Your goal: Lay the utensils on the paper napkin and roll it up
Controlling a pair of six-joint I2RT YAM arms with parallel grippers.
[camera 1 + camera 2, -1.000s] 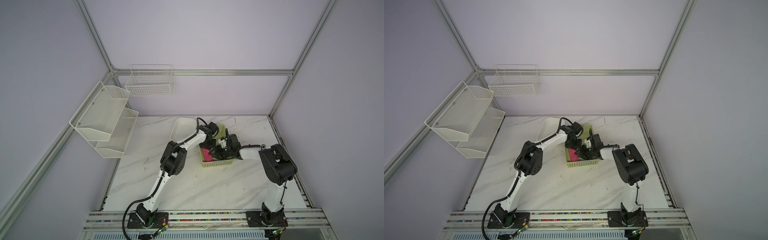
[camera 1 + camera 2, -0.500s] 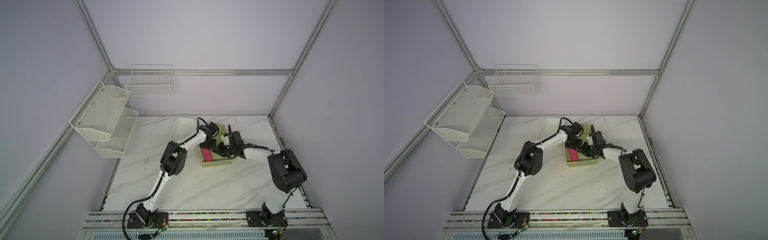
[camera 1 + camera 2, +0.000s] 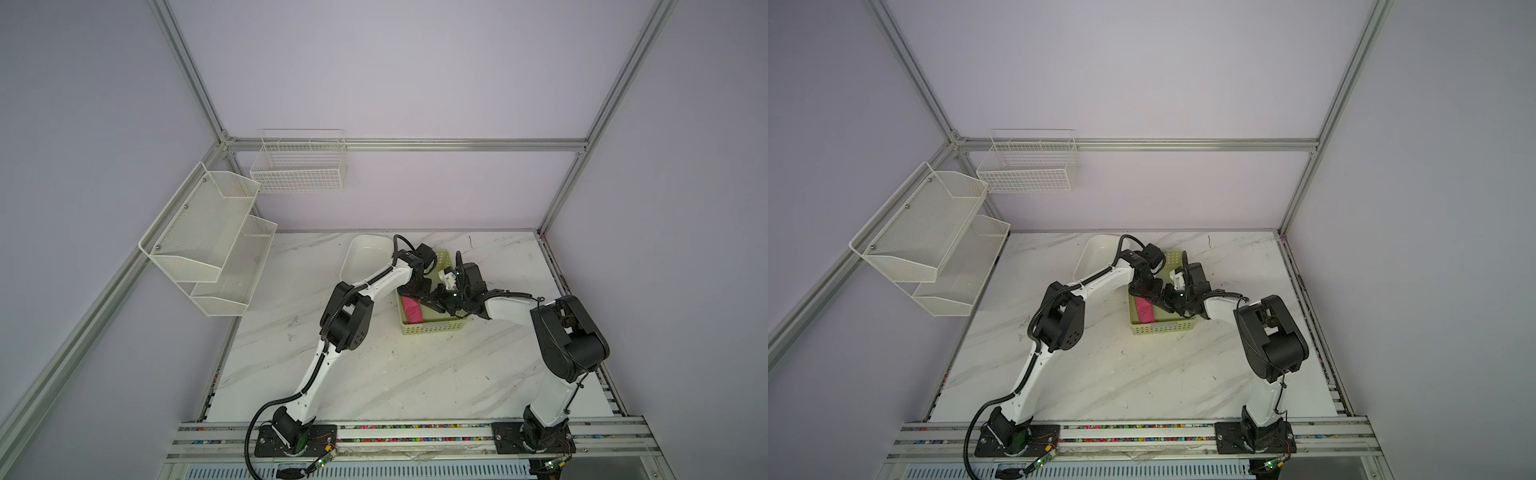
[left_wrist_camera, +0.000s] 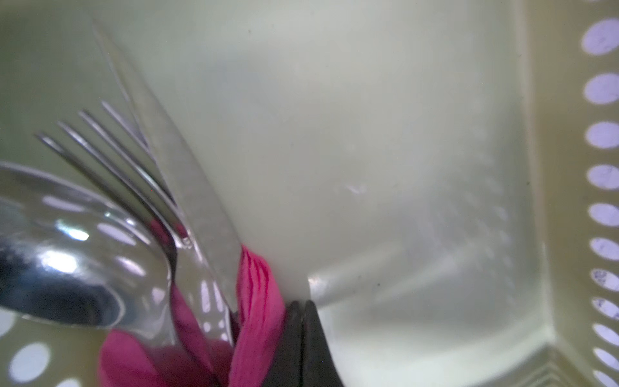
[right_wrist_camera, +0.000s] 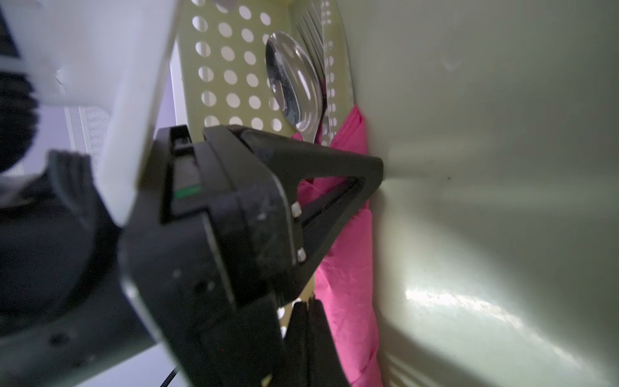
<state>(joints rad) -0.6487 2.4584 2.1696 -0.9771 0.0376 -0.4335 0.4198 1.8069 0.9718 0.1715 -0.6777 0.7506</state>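
Rolled pink paper napkin [image 5: 348, 268] lay in green basket [image 3: 432, 329] along side wall, utensils [image 5: 294, 80] poking from end. Jaws of left gripper [image 4: 303, 306] pressed together at roll, maybe touching it; right gripper [image 5: 306, 306] likewise closed tight, beside napkin.

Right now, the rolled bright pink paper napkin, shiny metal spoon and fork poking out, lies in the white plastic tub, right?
No. The pink paper napkin, spoon and fork poking out, lies in the pale green perforated plastic basket beside the white tub; both top views show it.
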